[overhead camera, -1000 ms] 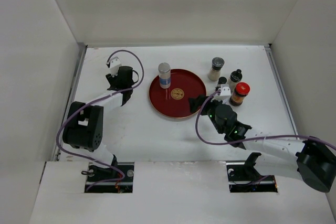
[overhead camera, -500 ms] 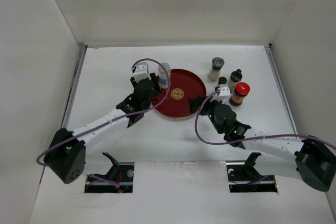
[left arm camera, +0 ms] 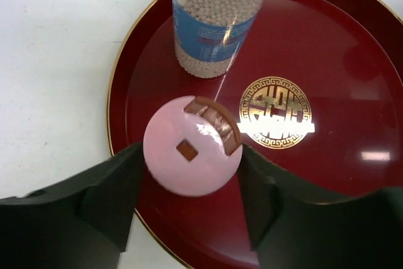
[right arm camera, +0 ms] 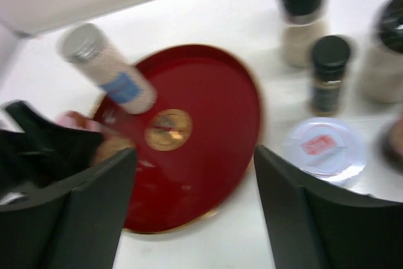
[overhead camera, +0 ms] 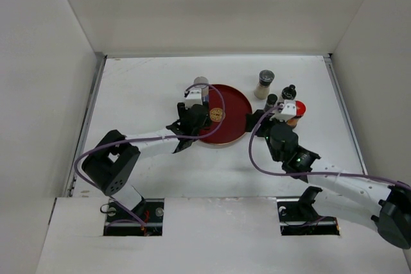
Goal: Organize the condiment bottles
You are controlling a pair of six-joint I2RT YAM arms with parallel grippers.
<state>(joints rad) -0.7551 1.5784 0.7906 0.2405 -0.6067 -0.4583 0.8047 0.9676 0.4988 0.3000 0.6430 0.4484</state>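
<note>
My left pincer (left arm camera: pixel 192 155) is opening around the pink-capped jar (left arm camera: pixel 182 177), upright above the tray (left arm camera: pixel 352 118), with the beaded jar (left arm camera: pixel 217 17) just beyond it

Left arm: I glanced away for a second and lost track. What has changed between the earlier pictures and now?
The left pincer swung from the table's left side rightward over the red tray, where it is now releasing a pink-capped bottle beside the blue-labelled jar. The right pincer, open, shifted slightly right. The tray, the jar and the bottles at the right stayed put.
</note>
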